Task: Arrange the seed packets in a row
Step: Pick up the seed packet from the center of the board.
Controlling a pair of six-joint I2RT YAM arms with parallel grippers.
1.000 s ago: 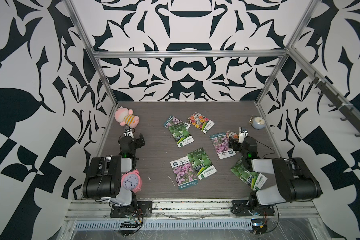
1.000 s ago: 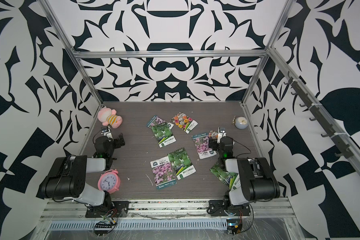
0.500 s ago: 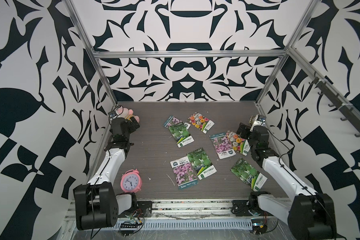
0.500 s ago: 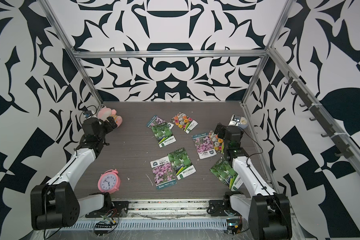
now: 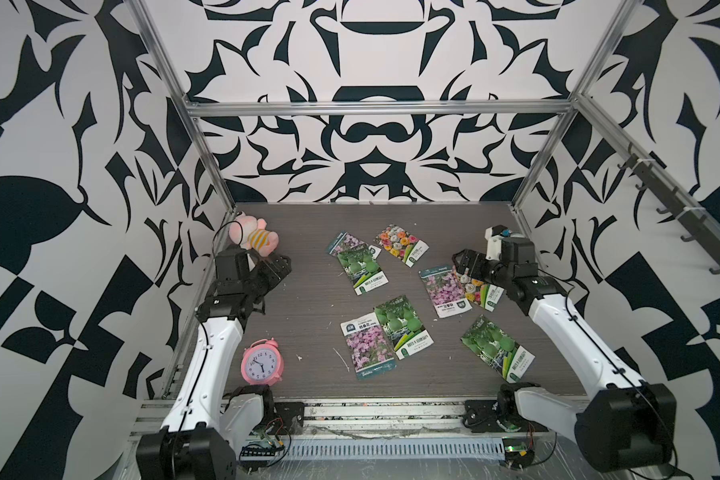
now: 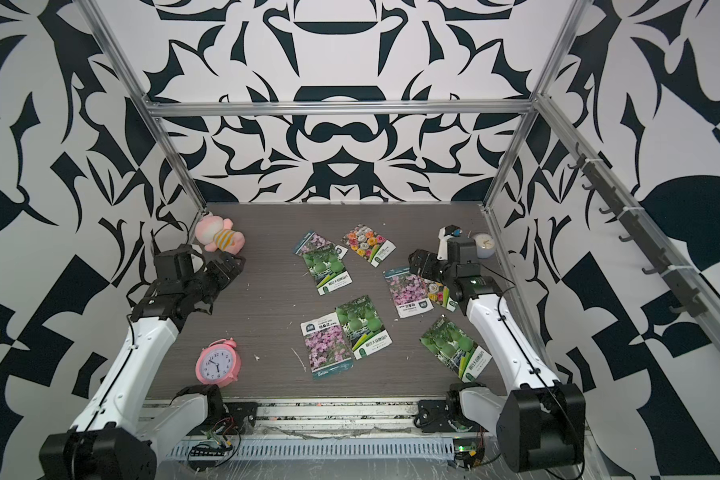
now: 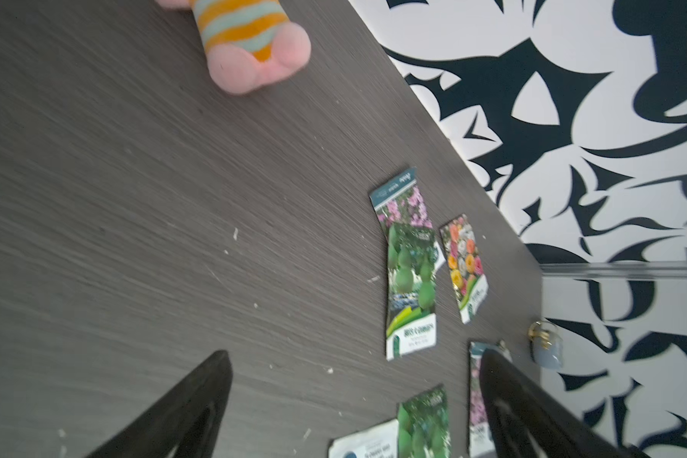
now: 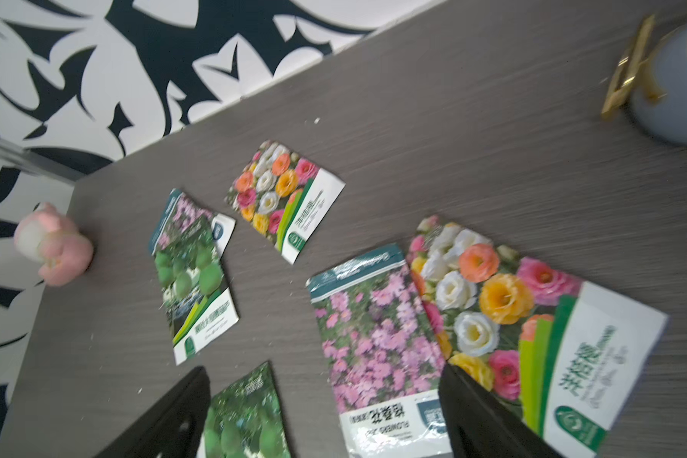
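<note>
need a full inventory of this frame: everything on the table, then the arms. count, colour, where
gourd seed packets: 3, green, far centre, near centre, near right
purple-flower seed packets: 3, purple-pink, near centre, mid-right, far centre (that one partly covered)
mixed-bloom seed packets: 2, orange-pink-white, far centre and mid-right
plush toy: 1, pink with orange stripes, far left corner
alarm clock: 1, pink, near left
small round object: 1, pale with a gold fitting, far right corner; cannot tell what it is
table: 1, dark grey wood grain
left gripper: 1, black, open, beside the plush toy
right gripper: 1, black, open, over the mid-right packets
</note>
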